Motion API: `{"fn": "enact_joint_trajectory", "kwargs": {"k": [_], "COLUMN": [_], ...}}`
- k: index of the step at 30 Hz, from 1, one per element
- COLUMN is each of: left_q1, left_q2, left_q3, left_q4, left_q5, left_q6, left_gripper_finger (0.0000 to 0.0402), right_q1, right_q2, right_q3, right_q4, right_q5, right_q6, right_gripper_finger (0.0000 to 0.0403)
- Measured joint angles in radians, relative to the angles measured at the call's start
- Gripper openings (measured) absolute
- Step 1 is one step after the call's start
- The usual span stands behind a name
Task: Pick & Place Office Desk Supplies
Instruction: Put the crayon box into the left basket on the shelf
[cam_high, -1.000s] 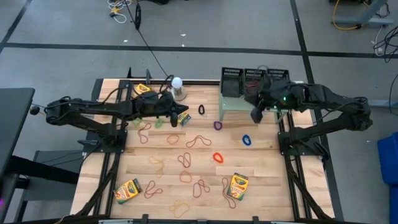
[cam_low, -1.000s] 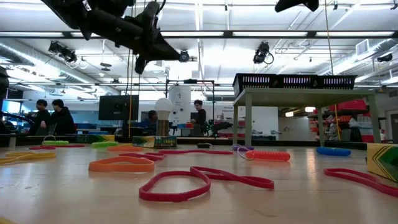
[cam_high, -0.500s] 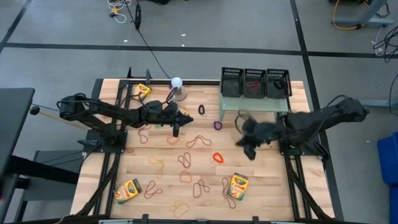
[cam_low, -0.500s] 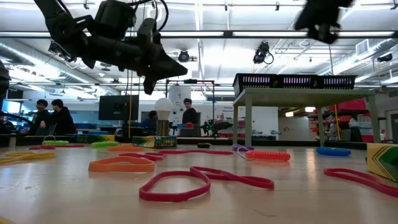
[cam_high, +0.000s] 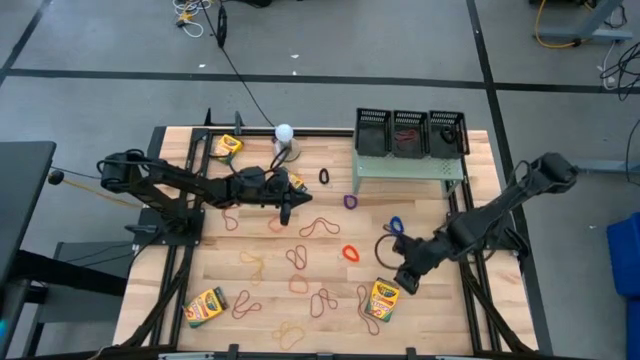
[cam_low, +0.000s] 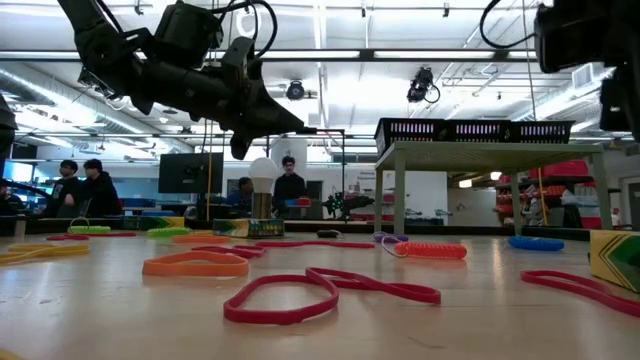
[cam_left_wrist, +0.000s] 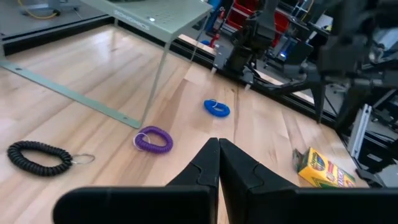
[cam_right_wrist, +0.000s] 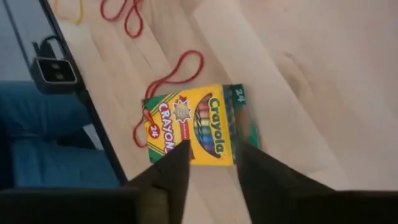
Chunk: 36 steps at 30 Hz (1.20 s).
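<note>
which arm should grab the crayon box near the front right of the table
Right. The right gripper hangs just beside that crayon box, fingers open, and its wrist view looks straight down on the box. The left gripper is shut and hovers farther back, over the rubber bands.

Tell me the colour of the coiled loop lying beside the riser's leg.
Purple. The coiled loop shows best in the left wrist view.

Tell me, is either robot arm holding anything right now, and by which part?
Nothing is held. The left gripper is shut on nothing above the table; the right gripper hangs with jaws open over a crayon box, not gripping it.
</note>
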Motion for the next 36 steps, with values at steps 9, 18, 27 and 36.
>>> {"fn": "enact_joint_trajectory", "kwargs": {"k": [9,18,27,36], "left_q1": [0.000,0.000,0.000,0.000], "left_q2": [0.000,0.000,0.000,0.000], "left_q3": [0.000,0.000,0.000,0.000], "left_q4": [-0.001,-0.001,0.000,0.000], "left_q5": [-0.015,-0.022,-0.022,-0.022], "left_q6": [-0.020,-0.028,-0.036,-0.039], "left_gripper_finger": [0.0009,0.0009,0.0009,0.0009], "right_q1": [0.050,0.053,0.046,0.045], "right_q2": [0.148,0.249,0.334,0.358], "right_q3": [0.001,0.001,0.003,0.006], "right_q4": [0.094,0.128,0.206,0.223], "right_q5": [-0.046,-0.010,-0.013,-0.021], "right_q6": [-0.008,-0.075,-0.145,-0.170], "right_gripper_finger": [0.0205,0.0198,0.0179,0.0092]}}
